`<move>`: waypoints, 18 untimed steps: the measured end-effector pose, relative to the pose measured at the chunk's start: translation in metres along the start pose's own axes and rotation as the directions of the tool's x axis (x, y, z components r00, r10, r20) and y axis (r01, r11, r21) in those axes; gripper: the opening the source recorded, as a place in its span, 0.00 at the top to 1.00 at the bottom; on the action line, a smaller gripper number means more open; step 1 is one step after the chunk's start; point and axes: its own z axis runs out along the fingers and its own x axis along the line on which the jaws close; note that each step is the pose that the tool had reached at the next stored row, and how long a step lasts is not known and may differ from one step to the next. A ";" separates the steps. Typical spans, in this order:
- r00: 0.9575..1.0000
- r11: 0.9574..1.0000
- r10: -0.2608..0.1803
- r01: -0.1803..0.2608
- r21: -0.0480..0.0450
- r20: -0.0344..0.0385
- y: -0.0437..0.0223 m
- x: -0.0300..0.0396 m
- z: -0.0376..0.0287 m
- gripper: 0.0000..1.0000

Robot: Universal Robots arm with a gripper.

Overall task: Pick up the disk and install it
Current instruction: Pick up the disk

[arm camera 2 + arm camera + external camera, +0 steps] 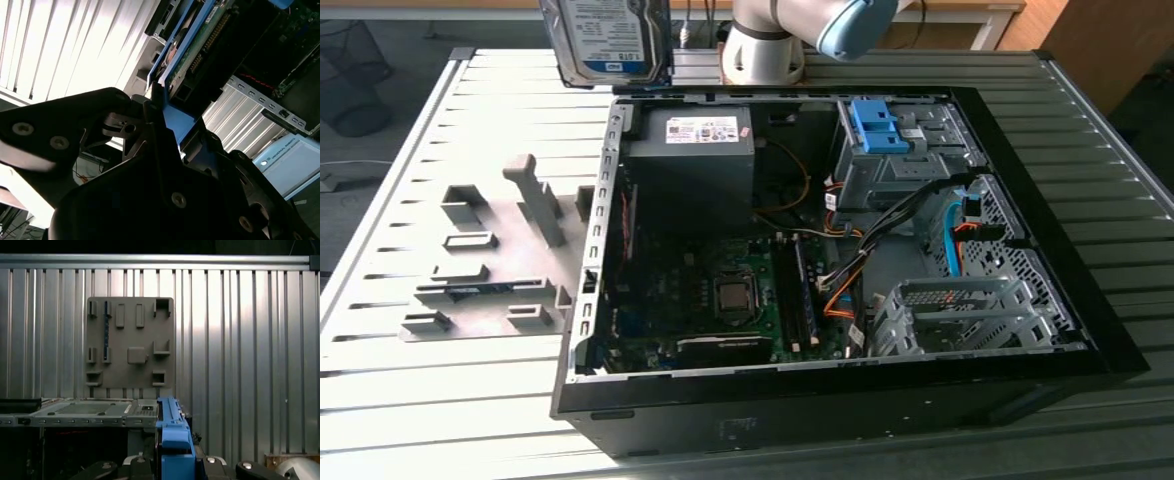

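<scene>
The disk (606, 40), a silver drive with a white and light-blue label, hangs upright in the air. It is above the far edge of the table, just behind the open case's far corner on the exterior view's left. Its blue carrier frame (178, 122) sits clamped between my gripper's black fingers (142, 127). Beyond them, the drive's green circuit side (202, 42) runs away from the camera. In the first wrist view the blue frame's edge (172, 432) stands up from my gripper (172, 467). My gripper is shut on the disk.
The open black computer case (1107, 345) lies on the slatted metal table (414, 400). Inside it are the motherboard, cables and a grey drive bay with a blue latch bracket (878, 125). A grey fixture plate (487, 275) lies to the exterior view's left of the case. The arm's base (767, 50) stands at the far edge.
</scene>
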 end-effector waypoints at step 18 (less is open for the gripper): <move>1.000 1.000 0.000 0.000 0.000 -0.015 -0.0006 0.0294 -0.0006 0.63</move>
